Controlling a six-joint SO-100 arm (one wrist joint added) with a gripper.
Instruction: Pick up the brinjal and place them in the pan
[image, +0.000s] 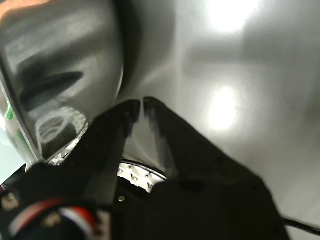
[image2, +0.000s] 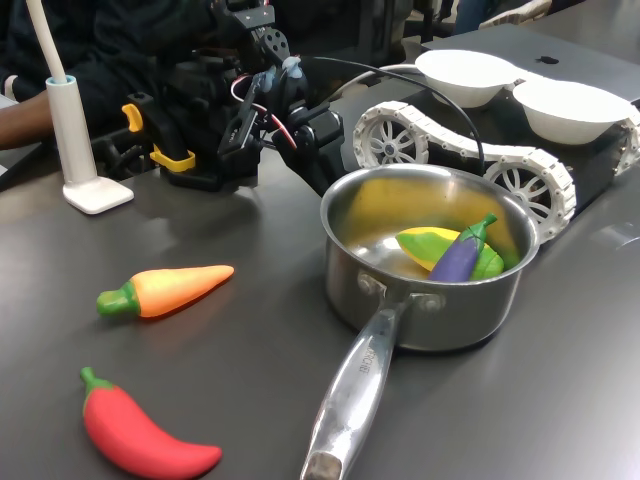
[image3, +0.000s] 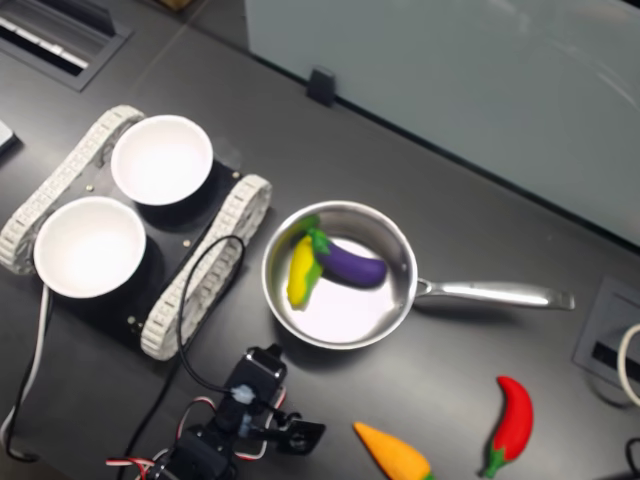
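pan (image3: 340, 335) open from above, tracked chassis (image3: 195, 270) just beside it

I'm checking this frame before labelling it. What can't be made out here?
- Claw: its tips nearly meet in the wrist view, and both exterior views show it too small to judge.
- Brinjal: absent from the wrist view, which sees only the pan wall's outside.
- Chilli: its stem end is cut off by the second exterior view's bottom edge.

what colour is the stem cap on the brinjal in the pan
Green, on the purple brinjal; clearest in the first exterior view.
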